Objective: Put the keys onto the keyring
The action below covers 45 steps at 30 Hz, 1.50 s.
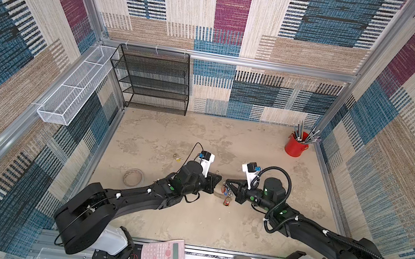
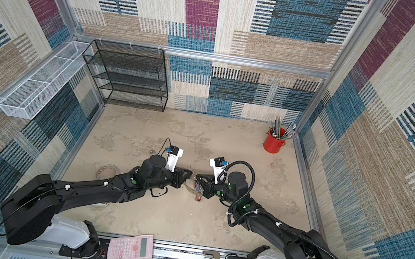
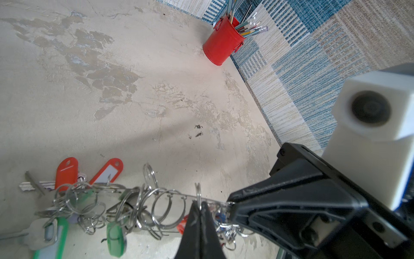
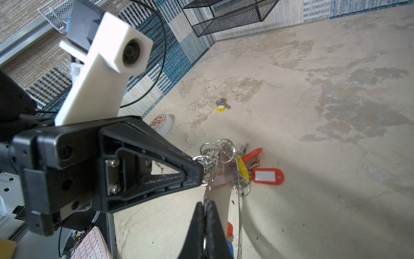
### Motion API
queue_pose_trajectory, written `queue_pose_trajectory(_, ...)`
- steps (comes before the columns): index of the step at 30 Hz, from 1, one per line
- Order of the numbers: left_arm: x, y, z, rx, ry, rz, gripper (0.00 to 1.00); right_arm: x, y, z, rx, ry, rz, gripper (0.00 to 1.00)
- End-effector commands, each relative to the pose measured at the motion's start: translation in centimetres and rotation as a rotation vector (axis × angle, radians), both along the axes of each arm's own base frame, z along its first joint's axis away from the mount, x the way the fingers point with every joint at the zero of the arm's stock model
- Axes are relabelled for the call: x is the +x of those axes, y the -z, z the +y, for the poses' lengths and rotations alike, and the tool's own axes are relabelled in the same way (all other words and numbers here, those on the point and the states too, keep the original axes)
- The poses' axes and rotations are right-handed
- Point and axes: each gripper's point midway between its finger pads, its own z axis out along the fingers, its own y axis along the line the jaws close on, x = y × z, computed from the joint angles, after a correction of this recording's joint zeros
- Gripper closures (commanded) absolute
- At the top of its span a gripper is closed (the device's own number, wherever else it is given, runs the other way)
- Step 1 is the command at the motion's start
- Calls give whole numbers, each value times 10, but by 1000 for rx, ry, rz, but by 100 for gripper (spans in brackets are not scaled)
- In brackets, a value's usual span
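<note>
Clamps flat grey C-shaped keyring [image 4: 220, 201] with left gripper [image 3: 200, 208] and right gripper [image 4: 205, 207]. Leaves tiny yellow-tagged silver keys [image 1: 178, 157] loose, unthreaded, at ten o'clock.

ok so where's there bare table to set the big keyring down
Bare: the back stretch between the black mesh shelf and the red pencil cup; the right side past the right arm; the front strip before the pink calculator. Crowded: the middle, where the left gripper and right gripper pinch the keyring, and the left, with the keys and tape roll.
</note>
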Motion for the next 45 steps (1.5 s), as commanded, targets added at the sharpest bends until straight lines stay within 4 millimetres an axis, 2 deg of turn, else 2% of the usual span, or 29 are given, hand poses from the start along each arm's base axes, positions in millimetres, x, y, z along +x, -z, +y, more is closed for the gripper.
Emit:
queue_pose_trajectory(1, 0, -5, -6, -60, -13, -7, 100, -8, -3, 7, 15, -62, 2, 100)
queue_pose_trajectory(19, 9, -20, 13, 51, -93, -77, 100, -10, 1, 6, 10, -63, 12, 100)
queue_pose_trajectory(24, 9, -20, 11, 59, -79, -79, 100, -10, 2, 6, 9, -65, 17, 100)
queue_pose_trajectory(37, 13, -16, 7, 31, -96, -81, 100, -12, 2, 10, 17, -82, 22, 100)
queue_pose_trajectory(42, 13, -18, 4, -42, -108, -82, 100, -13, 4, 13, 15, -92, 28, 100)
queue_pose_trajectory(45, 13, -12, 3, -89, -118, -71, 100, -13, 4, 13, 16, -92, 26, 100)
